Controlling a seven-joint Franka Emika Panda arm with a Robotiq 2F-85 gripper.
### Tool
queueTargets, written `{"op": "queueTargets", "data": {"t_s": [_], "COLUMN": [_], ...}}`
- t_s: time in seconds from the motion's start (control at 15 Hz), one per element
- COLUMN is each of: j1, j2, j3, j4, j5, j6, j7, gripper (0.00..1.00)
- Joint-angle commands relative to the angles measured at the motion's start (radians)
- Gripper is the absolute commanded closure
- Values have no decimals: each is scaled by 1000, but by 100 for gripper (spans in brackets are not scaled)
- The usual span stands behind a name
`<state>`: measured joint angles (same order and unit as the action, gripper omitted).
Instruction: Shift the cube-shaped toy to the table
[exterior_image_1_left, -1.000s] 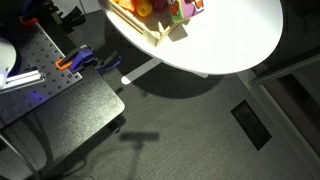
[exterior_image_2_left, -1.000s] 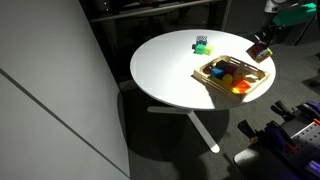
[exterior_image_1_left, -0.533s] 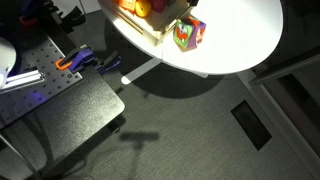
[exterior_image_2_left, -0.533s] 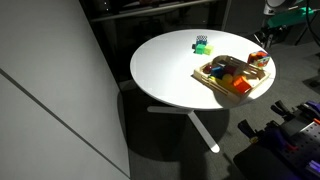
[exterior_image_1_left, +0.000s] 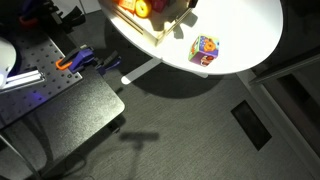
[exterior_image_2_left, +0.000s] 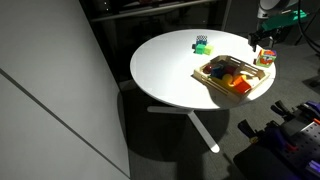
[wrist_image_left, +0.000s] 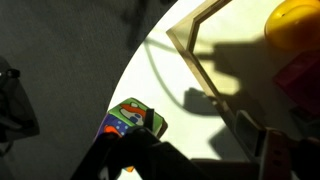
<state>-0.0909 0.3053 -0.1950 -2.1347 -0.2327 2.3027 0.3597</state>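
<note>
The cube-shaped toy (exterior_image_1_left: 205, 49) (exterior_image_2_left: 265, 58), small with orange, blue and yellow faces, rests on the white round table (exterior_image_1_left: 245, 25) (exterior_image_2_left: 165, 70) just outside the pale wooden tray (exterior_image_2_left: 207, 72), close to the table's edge. In the wrist view the cube-shaped toy (wrist_image_left: 135, 120) lies at the lower left, partly behind one dark finger (wrist_image_left: 150, 155). My gripper (wrist_image_left: 198, 140) (exterior_image_2_left: 261, 38) hangs just above it, jaws apart, with only bare tabletop between them.
The tray (exterior_image_1_left: 150, 32) (wrist_image_left: 200, 60) holds round red-orange and yellow toys (wrist_image_left: 295, 20). A small green toy (exterior_image_2_left: 201, 43) stands at the table's far side. A dark perforated bench (exterior_image_1_left: 50, 85) with an orange clamp (exterior_image_1_left: 68, 63) stands beside the table.
The cube came down from over the tray's rim onto the table beside the tray. The gripper opened, let it go and lifted slightly.
</note>
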Motion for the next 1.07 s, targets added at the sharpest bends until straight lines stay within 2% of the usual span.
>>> {"op": "queueTargets", "data": {"t_s": [0.0,0.33,0.67,1.0], "j1": [-5,-16,-6,9], "j2": [-57,-132,-233,-355], "j3": [36,77,92,109], "j4": [-20,-56,-119,-188], "j5": [70,163,144,131], "j6": [-72,-144,-185,-235], "j7": [-118,-314,-469,-480], "gripper": [0,0,0,0]}}
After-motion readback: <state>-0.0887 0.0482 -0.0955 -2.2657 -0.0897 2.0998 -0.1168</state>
